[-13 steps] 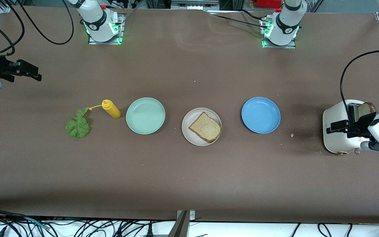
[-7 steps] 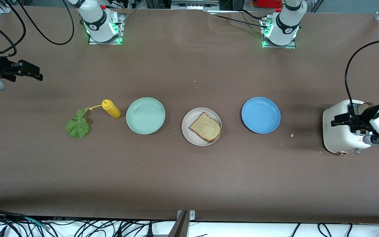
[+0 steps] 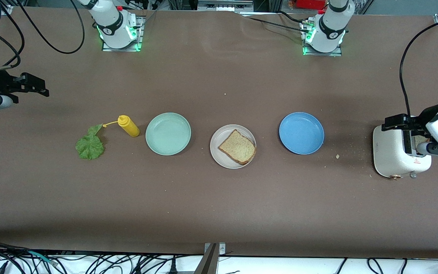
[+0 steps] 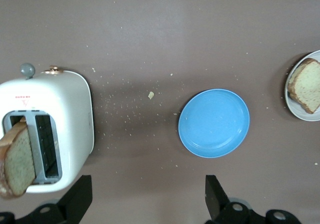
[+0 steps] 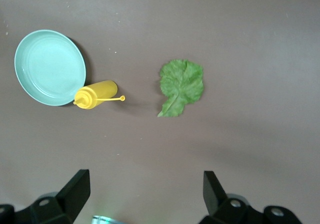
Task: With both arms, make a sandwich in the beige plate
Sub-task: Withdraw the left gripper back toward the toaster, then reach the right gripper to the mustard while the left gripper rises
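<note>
While one bread slice (image 3: 237, 147) lies on the beige plate (image 3: 219, 154), I hold the left gripper (image 4: 147, 201) wide over the toaster (image 3: 395, 152); 2nd slice (image 4: 17, 159) leans in its slot. Shift sideways over that slice, then drop, pinch crust. Right gripper (image 5: 145, 196), wide too, waits near the lettuce (image 3: 89, 144).

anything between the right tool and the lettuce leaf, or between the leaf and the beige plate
Nothing stands between the open right tool and the lettuce leaf. Between the leaf and the beige plate stand the yellow bottle and the mint-green plate, so lifting over them seems needed.
</note>
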### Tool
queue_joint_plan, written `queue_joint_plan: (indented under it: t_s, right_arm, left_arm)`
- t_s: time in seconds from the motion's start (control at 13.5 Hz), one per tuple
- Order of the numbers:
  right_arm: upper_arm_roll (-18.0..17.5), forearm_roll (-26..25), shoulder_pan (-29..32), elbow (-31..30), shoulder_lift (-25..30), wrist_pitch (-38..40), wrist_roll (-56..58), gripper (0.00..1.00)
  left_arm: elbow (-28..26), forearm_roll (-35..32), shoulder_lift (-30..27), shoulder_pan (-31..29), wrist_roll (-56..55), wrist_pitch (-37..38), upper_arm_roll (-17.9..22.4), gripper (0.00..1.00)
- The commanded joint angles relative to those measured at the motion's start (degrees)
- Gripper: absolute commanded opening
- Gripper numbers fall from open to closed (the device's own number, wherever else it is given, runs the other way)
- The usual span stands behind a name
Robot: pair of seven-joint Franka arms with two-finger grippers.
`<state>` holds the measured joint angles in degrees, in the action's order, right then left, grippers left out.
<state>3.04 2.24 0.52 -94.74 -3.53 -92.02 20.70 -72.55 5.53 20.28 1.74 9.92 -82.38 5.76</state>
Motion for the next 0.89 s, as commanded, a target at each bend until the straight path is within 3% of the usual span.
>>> queue_joint_plan:
  t_s: [0.0, 0.37, 0.82]
  right_arm:
    - [1.4, 1.6, 0.1, -2.5, 0.3, -3.1, 8.8, 1.00]
    - [7.4, 11.2, 0.1, -8.1, -1.3, -10.1, 29.6, 1.00]
    - [13.5, 29.1, 0.2, -9.6, -10.0, -12.6, 57.9, 1.00]
  left_arm:
    - [4.4, -1.7, -0.1, 0.6, -2.2, 5.6, 0.0, 0.99]
    - [8.1, -1.8, -0.2, 0.5, -2.3, 11.0, 0.0, 1.00]
    - [4.8, -2.0, -3.6, 0.7, -5.1, 9.9, -1.4, 1.00]
